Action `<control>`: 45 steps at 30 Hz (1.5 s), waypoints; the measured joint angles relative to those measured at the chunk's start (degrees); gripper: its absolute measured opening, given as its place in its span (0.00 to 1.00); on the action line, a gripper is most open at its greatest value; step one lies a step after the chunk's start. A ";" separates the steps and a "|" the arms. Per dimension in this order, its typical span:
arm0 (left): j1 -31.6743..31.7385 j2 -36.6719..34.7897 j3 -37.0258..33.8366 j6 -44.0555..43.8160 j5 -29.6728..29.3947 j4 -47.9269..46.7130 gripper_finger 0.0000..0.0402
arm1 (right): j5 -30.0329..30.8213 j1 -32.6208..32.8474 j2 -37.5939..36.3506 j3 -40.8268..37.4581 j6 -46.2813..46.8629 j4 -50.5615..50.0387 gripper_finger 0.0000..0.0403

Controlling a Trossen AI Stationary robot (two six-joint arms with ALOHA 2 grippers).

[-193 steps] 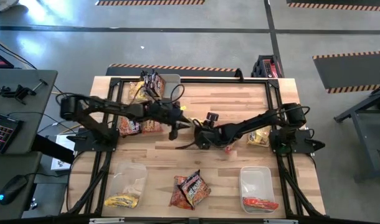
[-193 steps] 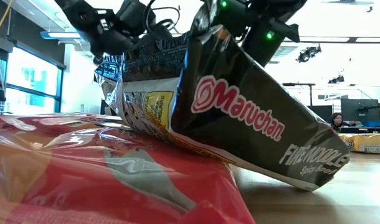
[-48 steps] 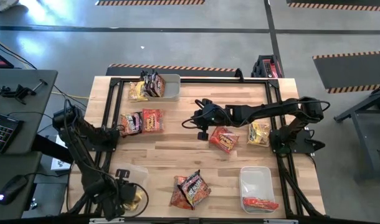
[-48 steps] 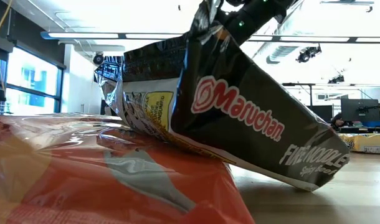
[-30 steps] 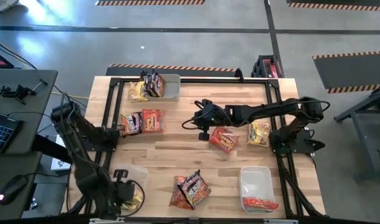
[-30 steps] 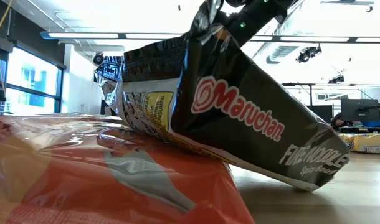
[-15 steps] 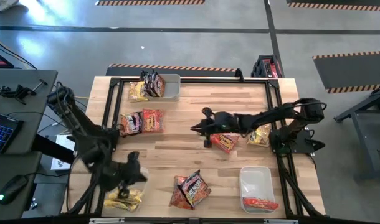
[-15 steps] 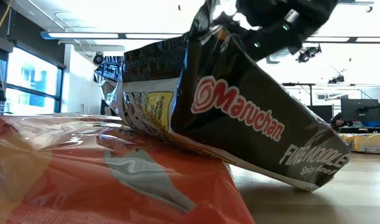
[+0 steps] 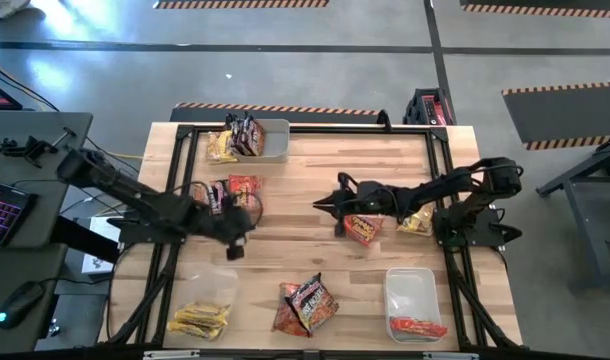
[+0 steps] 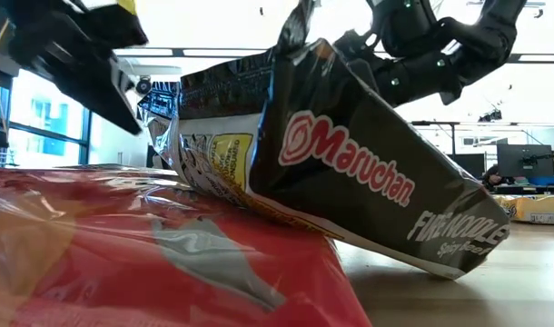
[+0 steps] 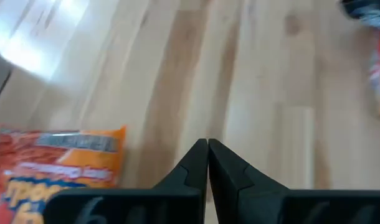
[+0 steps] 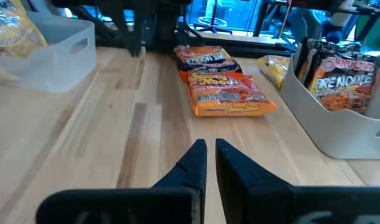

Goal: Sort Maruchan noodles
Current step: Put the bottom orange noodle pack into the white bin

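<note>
In my low view, a red-orange noodle packet [image 10: 159,263] fills the foreground, blurred and cut off, hiding most of the table behind it.

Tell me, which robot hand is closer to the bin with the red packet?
Right. The right gripper sits mid-table, up-left of that bin; the left gripper is far across on the table's left side.

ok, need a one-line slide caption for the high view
Both arms over the wooden table, left gripper and right gripper shut and empty, Maruchan noodles scattered among clear bins.
</note>
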 joint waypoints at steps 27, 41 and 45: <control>8.36 37.41 1.80 -14.52 56.89 50.24 0.47 | 0.02 -2.63 0.00 0.00 0.26 -6.92 0.04; 7.97 41.85 5.14 -4.24 55.16 49.60 0.32 | 0.02 -2.63 0.00 0.04 0.46 -7.32 0.04; 7.97 41.80 5.14 -2.05 55.94 49.56 0.16 | 0.02 -2.63 0.00 0.04 0.46 -7.36 0.04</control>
